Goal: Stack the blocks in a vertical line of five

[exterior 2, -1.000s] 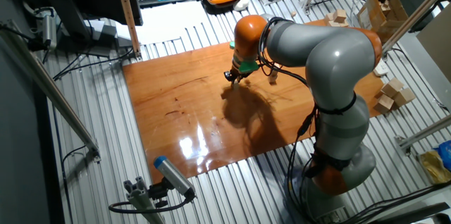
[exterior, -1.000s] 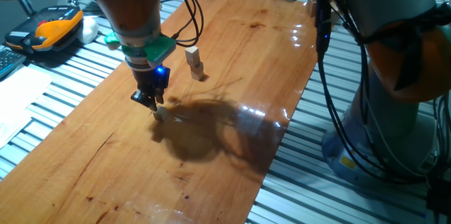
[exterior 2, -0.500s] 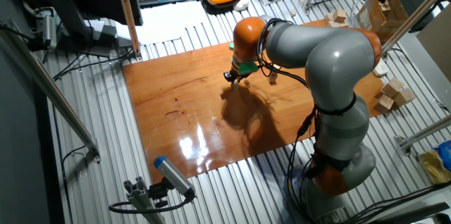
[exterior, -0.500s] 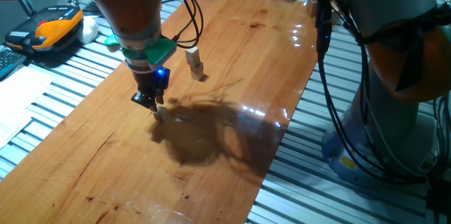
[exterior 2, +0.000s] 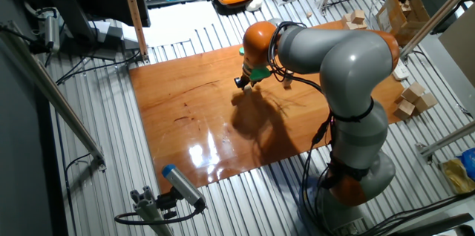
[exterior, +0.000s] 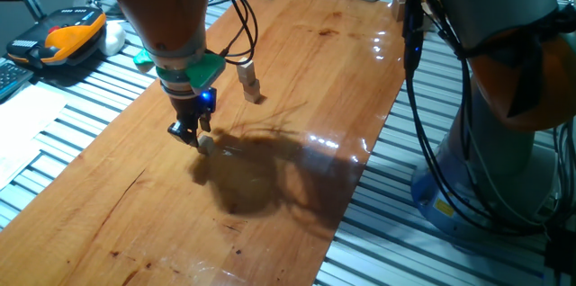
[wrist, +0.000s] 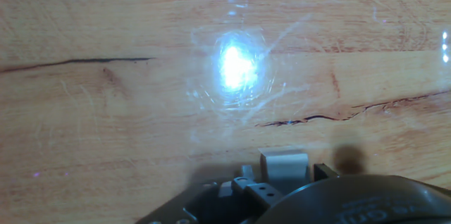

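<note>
Right now the claw (exterior: 191, 134) sits low over the tabletop (exterior: 297, 70), with one small block (exterior: 204, 143) at its fingertips; whether the jaws are clamped on it I cannot tell, though the hand view shows the block (wrist: 283, 164) between them. A short stack (exterior: 249, 83) stands well apart, up the board. To do this well, I would grip the cube squarely, lift straight, and set it centred on that stack, releasing gently.
</note>
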`<act>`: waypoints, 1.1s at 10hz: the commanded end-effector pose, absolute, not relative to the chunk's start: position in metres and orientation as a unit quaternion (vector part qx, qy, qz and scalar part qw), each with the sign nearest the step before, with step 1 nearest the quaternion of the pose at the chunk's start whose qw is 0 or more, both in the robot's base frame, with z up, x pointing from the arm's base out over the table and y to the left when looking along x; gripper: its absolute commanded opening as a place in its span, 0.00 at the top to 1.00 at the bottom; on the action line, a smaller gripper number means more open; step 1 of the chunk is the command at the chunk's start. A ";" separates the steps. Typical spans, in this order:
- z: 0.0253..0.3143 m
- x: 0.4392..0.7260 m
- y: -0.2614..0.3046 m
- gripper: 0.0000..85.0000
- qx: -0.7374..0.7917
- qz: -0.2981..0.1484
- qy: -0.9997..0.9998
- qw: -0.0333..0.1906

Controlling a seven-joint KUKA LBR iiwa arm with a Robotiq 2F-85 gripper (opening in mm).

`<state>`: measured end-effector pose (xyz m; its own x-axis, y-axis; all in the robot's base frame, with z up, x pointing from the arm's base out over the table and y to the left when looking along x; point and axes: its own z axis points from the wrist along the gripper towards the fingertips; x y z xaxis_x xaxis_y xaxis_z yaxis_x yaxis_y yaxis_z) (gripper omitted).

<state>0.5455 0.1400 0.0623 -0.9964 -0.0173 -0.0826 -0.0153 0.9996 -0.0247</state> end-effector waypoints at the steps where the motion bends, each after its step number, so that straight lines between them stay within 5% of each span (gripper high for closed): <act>1: 0.062 0.545 0.140 0.40 -0.008 -0.010 0.999 0.042; 11: 0.051 0.545 0.136 0.40 -0.007 -0.013 0.999 0.045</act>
